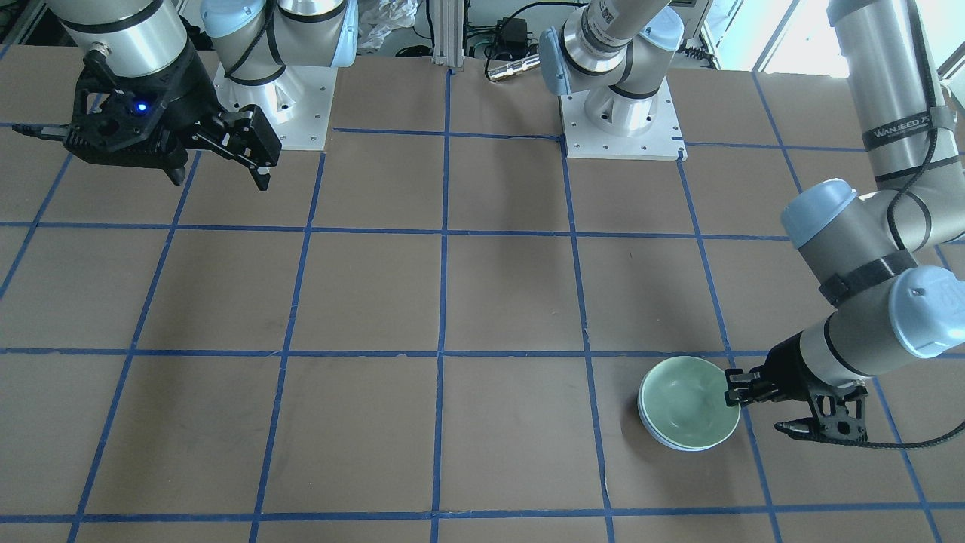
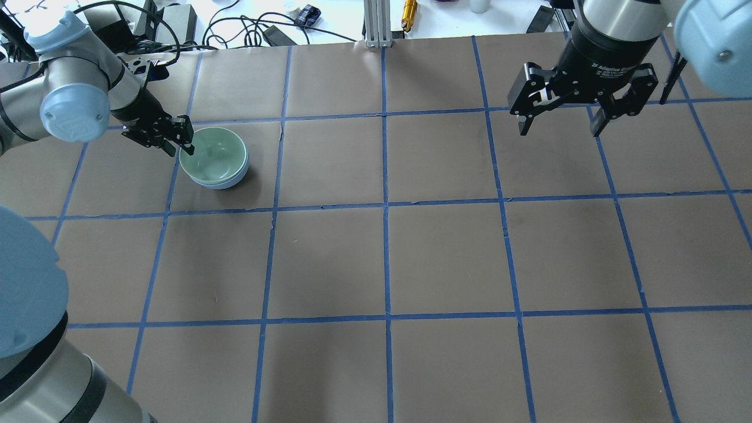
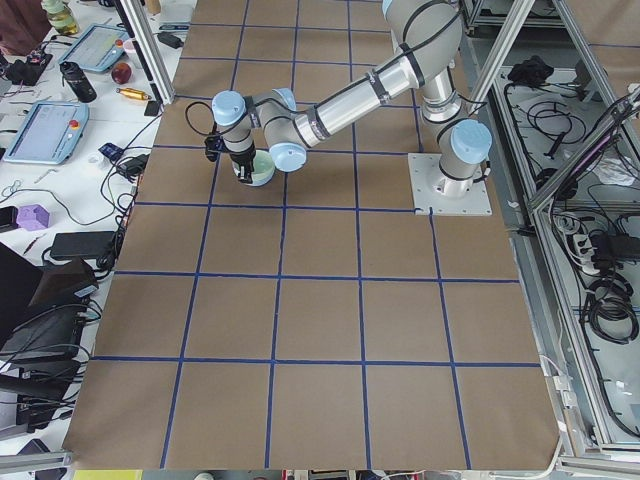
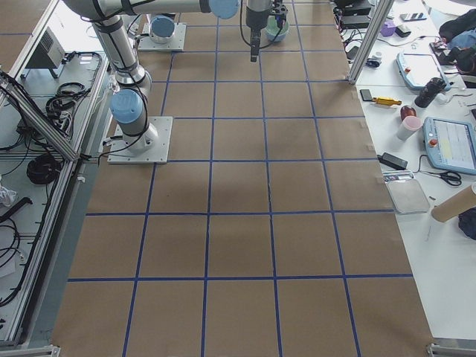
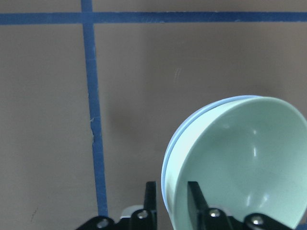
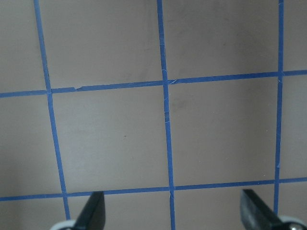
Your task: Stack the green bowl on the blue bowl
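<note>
Brown worktop point(image 2: 446, 258), marked into squares by a blue tape grid point(image 2: 386, 205), blue bowl point(image 2: 229, 183) resting in a far square on the robot's left, two white arm base plates point(image 1: 301, 113) along the robot's edge.

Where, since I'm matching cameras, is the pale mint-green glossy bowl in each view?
Front-facing: pale mint-green glossy bowl, lower right.
Overhead: bowl, upper left.
Exterior left: bowl, upper left, small.
Exterior right: bowl, top edge, near centre.
Left wrist: bowl, lower right.
Right wrist: absent.
Landmark: left gripper straddling its rim.
</note>
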